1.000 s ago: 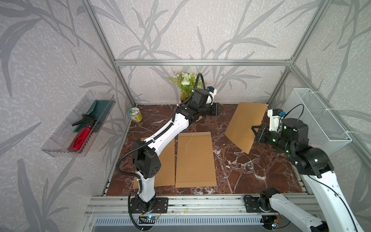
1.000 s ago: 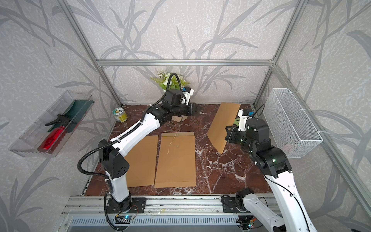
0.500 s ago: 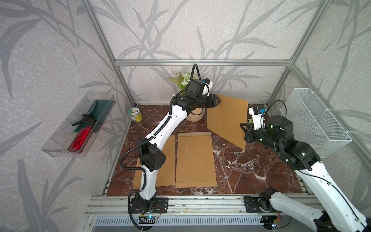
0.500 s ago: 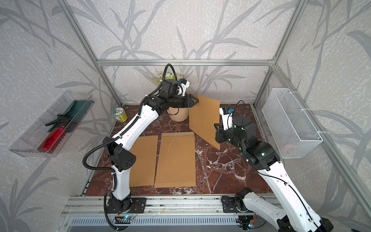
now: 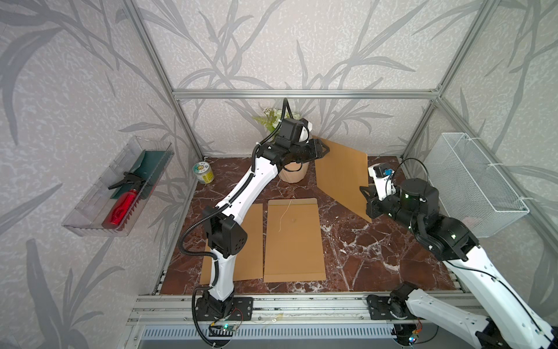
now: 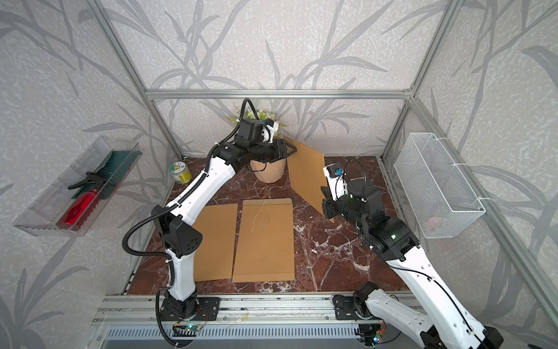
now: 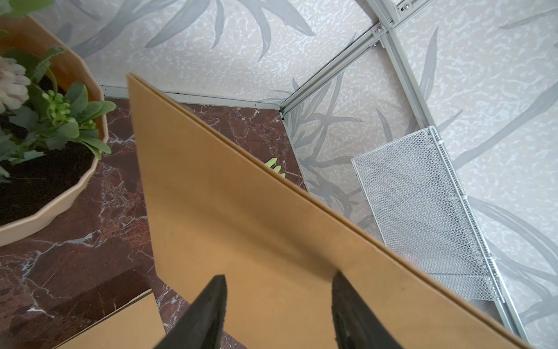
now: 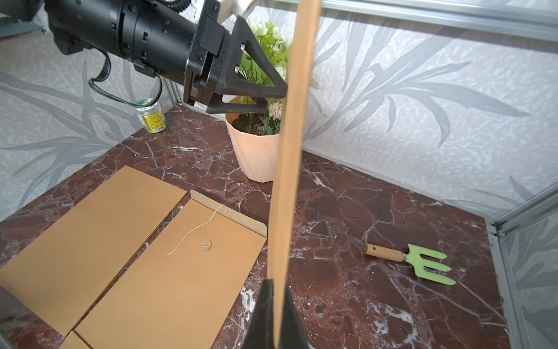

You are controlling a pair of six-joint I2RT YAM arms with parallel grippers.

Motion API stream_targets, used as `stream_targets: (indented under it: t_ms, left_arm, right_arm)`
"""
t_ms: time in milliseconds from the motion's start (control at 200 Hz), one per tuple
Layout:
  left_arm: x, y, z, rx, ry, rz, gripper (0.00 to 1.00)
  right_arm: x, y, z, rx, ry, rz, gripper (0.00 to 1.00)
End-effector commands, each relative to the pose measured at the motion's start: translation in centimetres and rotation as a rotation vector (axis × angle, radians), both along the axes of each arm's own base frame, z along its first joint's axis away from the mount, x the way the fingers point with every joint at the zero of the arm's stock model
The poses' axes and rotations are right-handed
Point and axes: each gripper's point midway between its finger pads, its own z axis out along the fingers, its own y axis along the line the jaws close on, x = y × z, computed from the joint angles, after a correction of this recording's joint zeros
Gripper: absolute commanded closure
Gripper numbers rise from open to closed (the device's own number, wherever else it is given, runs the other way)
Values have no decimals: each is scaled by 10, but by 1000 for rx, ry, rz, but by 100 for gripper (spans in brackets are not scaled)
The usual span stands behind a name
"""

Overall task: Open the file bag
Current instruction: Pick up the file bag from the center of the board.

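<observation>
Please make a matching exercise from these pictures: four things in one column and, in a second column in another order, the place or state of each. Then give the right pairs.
Things
1. raised file bag
2. file bag with the string
3. green hand fork
4. red spray bottle

Places or states
A. in the clear tray on the wall
B. flat on the table, string loose
C. held on edge in the shut right pincer
D. on bare marble near the wall with the wire basket

Pairs: 1-C, 2-B, 3-D, 4-A
</observation>
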Motion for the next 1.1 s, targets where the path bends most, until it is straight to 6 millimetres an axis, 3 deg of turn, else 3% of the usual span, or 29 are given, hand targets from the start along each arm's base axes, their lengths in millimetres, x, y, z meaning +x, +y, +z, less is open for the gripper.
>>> stream_targets:
  t_ms: [0,295,530,785,1095]
  left_arm:
    - [-5,14,43,-110,-28,32,41]
    - [3,30,65,-160,-9,74,41]
    - [6,28,53,-144,48,70,41]
    - [-5,35,50,-91,67,63,42]
    - [-4,70,86,-101,-3,157,42]
  right_arm:
    - [-1,-2,11,-25,-83,-3,100]
    - [-1,9,13,-78,-140,17,100]
    - [-2,22,19,-143,-191,37,100]
    - [-2,25,26,-203,-250,13,100]
    - [0,25,18,-215,-245,-6,100]
